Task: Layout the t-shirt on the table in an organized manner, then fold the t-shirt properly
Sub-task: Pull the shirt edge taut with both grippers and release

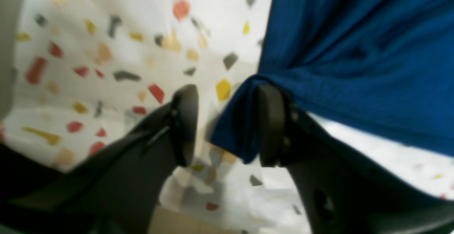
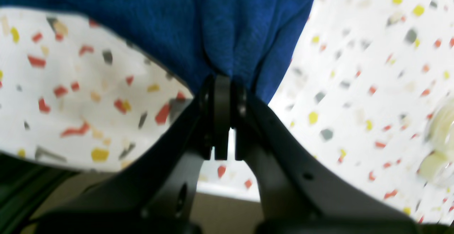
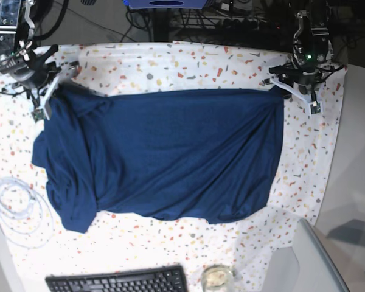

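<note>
Left wrist: left gripper jaws apart, t-shirt corner draped against one finger, bare table alongside.
Right wrist: right gripper clenched on t-shirt hem.
Base: shirt spread mid-table, margins free all round; keyboard at near edge.

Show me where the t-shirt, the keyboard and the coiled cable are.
t-shirt [image 3: 170,152]: base view, middle of its body.
keyboard [image 3: 118,281]: base view, its black keys.
coiled cable [image 3: 1,207]: base view, clear loop's left side.
</note>
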Motion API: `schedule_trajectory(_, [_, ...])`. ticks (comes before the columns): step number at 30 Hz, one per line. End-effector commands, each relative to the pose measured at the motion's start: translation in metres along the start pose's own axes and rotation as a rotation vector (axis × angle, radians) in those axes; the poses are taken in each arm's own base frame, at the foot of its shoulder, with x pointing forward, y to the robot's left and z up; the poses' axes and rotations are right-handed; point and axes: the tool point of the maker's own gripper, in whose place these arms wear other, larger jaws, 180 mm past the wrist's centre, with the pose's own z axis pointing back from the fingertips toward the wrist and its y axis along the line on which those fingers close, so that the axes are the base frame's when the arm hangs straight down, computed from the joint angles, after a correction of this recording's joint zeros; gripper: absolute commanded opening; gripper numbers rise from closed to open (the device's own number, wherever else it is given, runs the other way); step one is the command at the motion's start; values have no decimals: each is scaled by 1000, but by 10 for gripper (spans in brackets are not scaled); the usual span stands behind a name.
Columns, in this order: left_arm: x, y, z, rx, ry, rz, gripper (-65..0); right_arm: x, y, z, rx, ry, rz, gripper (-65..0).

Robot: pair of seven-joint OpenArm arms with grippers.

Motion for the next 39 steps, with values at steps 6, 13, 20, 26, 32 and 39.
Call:
schedule_trajectory(6, [54, -14, 46, -52, -194, -14, -216, 4, -5, 4, -13, -21, 9, -650])
schedule_trajectory(13, [60, -36, 62, -247, -193, 222, -44, 5, -4, 4, -12, -21, 10, -650])
schedule_trajectory(20, [30, -30, 48, -263, -97, 317, -54, 4, -8, 5, -20, -20, 14, -650])
schedule_trajectory(26, [10, -35, 49, -277, -40, 272, -323, 8, -10, 7, -25, -30, 20, -650])
schedule_trajectory(32, [-18, -27, 33, -248, 43, 262, -650, 21, -11, 15, -37, -70, 33, -650])
schedule_trajectory(39, [-23, -10, 5, -189, 82, 253, -650, 25, -16, 18, -51, -79, 48, -650])
